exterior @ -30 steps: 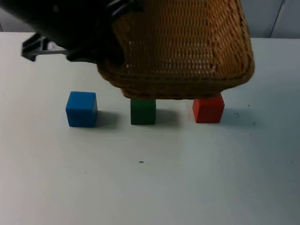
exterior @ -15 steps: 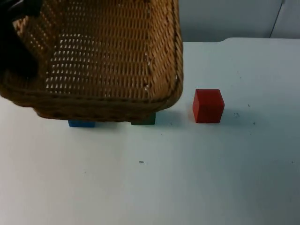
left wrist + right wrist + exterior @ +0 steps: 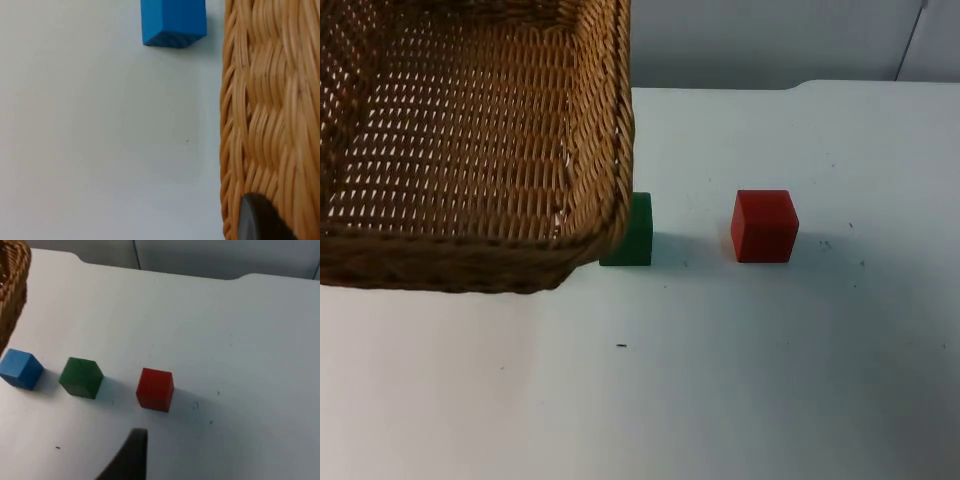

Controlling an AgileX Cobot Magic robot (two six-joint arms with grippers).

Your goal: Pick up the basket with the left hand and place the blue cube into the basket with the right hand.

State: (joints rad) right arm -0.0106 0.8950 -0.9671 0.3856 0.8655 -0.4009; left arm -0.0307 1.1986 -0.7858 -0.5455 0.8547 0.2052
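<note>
The brown wicker basket hangs in the air over the table's left side, close to the top camera, its open side towards it. My left gripper is shut on the basket's rim. The blue cube rests on the table beside the basket in the left wrist view; in the top view the basket covers it. From the right wrist view, the blue cube is the leftmost of a row of three cubes. My right gripper hovers above the table, short of the row and nearest the red cube.
A green cube stands at the basket's right edge, and a red cube stands further right. In the right wrist view the green cube and red cube sit beside the blue one. The grey wall bounds the table's far edge.
The basket has swung left across the top view. It now covers the blue cube and no longer overlaps the red cube. The cubes have not moved.
</note>
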